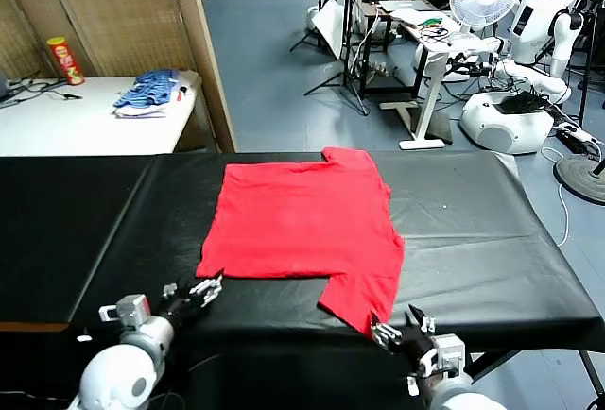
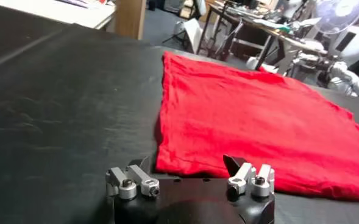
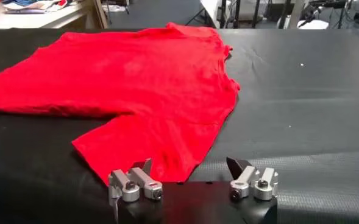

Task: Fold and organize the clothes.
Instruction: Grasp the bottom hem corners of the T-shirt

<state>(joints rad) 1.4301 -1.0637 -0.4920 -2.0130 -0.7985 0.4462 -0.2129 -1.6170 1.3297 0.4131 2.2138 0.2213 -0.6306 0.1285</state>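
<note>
Shirt (image 1: 301, 224) flat on table (image 1: 473, 240) | left tool (image 1: 200, 293), right tool (image 1: 392, 331) open

Left claw (image 2: 190, 178) open, fingers apart, low over the black table (image 2: 57, 122). Red T-shirt (image 2: 258, 122) lies flat on the table; its near corner sits just ahead of the claw, between the fingers. White table (image 2: 75, 12) and a fan (image 2: 337, 12) beyond the far edge.

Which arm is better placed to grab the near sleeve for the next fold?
Probably the right: its open pincer sits at the near sleeve's tip of the red T-shirt. The left pincer, also open, is by the near hem corner.
</note>
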